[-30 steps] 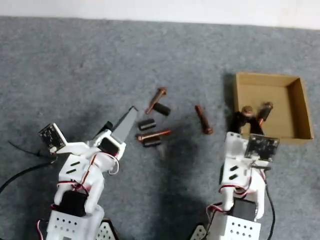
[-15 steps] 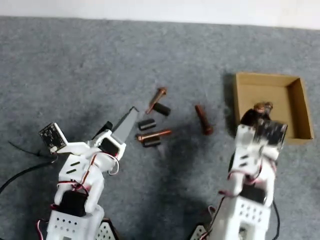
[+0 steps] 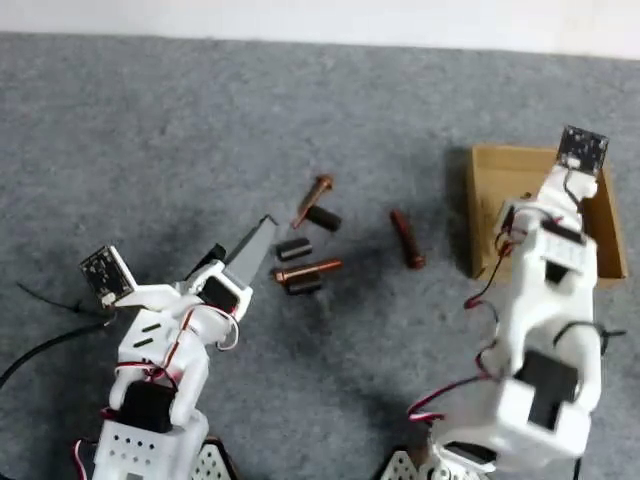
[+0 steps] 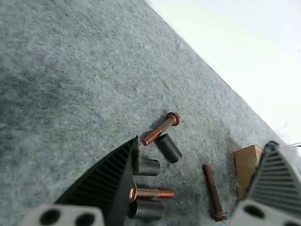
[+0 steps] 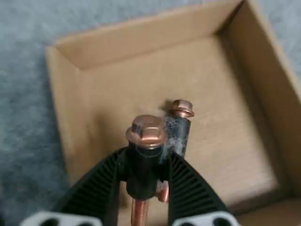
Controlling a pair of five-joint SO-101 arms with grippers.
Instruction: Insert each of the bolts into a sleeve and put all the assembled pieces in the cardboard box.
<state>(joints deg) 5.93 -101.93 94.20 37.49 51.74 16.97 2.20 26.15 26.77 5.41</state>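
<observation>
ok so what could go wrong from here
1. The right gripper clamps the held piece by its sleeve above the cardboard box, close to the finished piece lying inside; dropped here, it may hit that one.
2. The left gripper, open, sits close to the loose bolts and sleeves; a nudge could roll them.

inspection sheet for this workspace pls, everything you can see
surface: grey felt mat
job's things: three loose bolts and three loose sleeves on the mat; one assembled piece lying in the cardboard box; a second assembled piece in the right hand
clutter: nothing seen
hands: left hand open, over the mat by the loose parts; right hand shut on its piece, above the box
cables: black cable on the mat beside the left arm; thin wires looped along both arms
surroundings: white surface beyond the mat's far edge
</observation>
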